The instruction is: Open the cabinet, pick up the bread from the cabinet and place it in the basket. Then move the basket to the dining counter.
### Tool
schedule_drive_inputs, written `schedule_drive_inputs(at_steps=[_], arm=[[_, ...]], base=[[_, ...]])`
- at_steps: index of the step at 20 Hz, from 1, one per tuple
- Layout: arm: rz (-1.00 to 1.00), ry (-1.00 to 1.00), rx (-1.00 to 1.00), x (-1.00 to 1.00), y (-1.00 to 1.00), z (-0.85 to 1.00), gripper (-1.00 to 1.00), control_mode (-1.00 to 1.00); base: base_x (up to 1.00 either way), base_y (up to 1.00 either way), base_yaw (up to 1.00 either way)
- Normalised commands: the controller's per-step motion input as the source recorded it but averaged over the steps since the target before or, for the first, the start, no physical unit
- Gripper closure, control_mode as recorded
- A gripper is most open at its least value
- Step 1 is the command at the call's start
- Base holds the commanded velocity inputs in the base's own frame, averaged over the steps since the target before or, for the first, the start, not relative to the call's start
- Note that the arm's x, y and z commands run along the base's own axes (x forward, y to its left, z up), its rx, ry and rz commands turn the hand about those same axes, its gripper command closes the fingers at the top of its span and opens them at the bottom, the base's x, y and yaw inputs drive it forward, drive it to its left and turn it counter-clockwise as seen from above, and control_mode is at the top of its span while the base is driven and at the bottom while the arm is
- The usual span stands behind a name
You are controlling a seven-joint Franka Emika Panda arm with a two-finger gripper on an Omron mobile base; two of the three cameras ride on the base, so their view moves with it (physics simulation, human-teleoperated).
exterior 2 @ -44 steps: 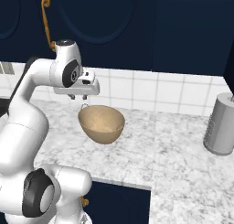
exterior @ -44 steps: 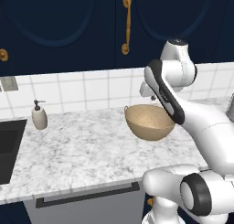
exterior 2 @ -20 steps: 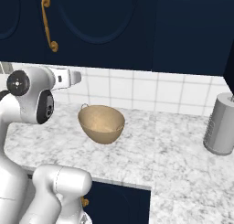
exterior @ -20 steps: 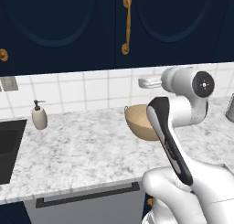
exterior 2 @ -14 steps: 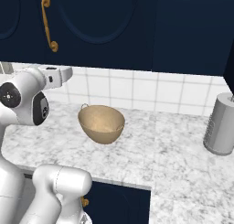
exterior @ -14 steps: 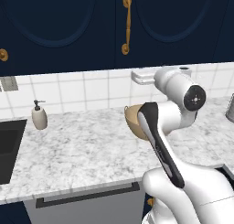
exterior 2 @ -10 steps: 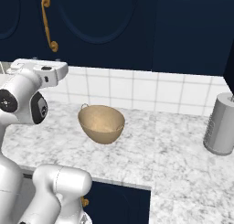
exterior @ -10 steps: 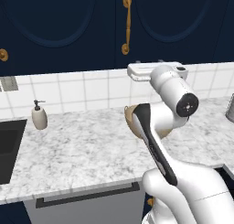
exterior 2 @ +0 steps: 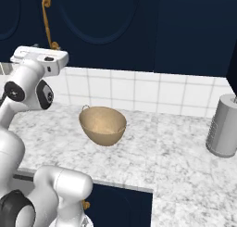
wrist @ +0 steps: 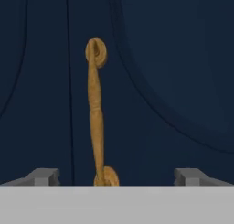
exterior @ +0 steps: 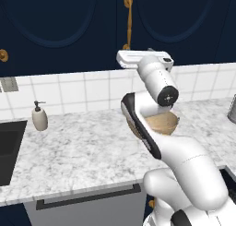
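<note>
Lining up | left base view: claw (exterior: pixel 138 59) raised just below brass handle (exterior: pixel 128 17) of cabinet (exterior: pixel 161 22); basket (exterior: pixel 159 123) on desk (exterior: pixel 83 146) | right base view: handle above claw | hand view: fingertips (wrist: pixel 43 176) spread wide, empty; handle upright, dead ahead between them; bread unseen.

The cabinet (exterior: pixel 184 22) is hanging on the wall above the tiles — dark navy, its arched-panel door sitting shut, its long curved brass handle (wrist: pixel 97 113) standing upright along the door's edge. The basket (exterior 2: pixel 102 125) is resting upright on the white-grey marbled surface (exterior 2: pixel 171 156) below — round, tan, speckled, deep, a small loop (exterior 2: pixel 85 108) sticking up from its rim.
</note>
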Motion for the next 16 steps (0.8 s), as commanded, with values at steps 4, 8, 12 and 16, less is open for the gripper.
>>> schedule_drive_inputs(at_steps=[4,8,12,16], arm=[[0.00,-0.01,0.00,0.45,0.38,0.43,-1.00,-1.00],[0.00,0.00,0.00,0.43,0.36,0.23,-1.00,-1.00],[0.00,0.00,0.00,0.37,0.09,0.10,-1.00,-1.00],[0.00,0.00,0.00,0.16,0.00,0.04,-1.00,-1.00]], base=[[0.00,0.00,0.00],[0.00,0.00,0.00],[0.00,0.00,0.00],[0.00,0.00,0.00]])
